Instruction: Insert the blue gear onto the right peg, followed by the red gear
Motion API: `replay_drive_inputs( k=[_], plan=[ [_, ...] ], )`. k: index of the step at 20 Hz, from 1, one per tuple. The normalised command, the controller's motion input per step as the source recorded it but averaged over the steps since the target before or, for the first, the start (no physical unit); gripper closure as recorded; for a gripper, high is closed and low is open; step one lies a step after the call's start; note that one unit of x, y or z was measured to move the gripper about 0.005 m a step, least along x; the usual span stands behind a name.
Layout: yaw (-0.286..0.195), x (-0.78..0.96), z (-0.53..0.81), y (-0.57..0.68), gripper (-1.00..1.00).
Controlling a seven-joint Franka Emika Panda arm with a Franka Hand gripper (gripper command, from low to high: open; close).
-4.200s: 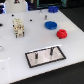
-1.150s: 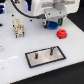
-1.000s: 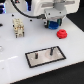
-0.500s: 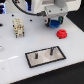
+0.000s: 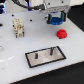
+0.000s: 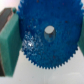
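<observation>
The wide blue gear (image 5: 56, 21) hangs over the back of the white table, in the jaws of my gripper (image 5: 56, 19). The wrist view shows the blue gear (image 6: 42, 55) filling the frame between the green finger pads (image 6: 8, 42), which press on its toothed rim. The small red gear (image 5: 62, 34) lies on the table just in front of it, untouched. Nearer the front is the grey, black-edged plate (image 5: 44, 60) with two dark pins. The right peg (image 5: 50, 50) stands toward the exterior view's right, bare. The blue gear does not touch the table.
A white and beige block fixture (image 5: 19, 27) stands at the exterior view's left. The twin pin (image 5: 36, 56) rises from the plate's left part. A small pale object (image 5: 1, 49) shows at the left edge.
Since the oldest frame the arm has come over the blue gear and its fingers have closed around it. Over the last second it has lifted the blue gear off the table.
</observation>
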Motion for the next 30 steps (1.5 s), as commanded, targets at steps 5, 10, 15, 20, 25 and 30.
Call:
replay_drive_inputs(
  k=[5, 10, 15, 20, 25, 30],
  plan=[
    [0.000, 0.83, 0.50, -0.18, 1.00],
    [0.000, 0.84, 0.40, -0.22, 1.00],
    [0.000, 0.85, 0.31, -0.26, 1.00],
    [0.000, 0.86, 0.24, -0.22, 1.00],
    [0.000, 0.85, 0.17, -0.21, 1.00],
    [0.000, 0.74, 0.04, -0.21, 1.00]
  ],
)
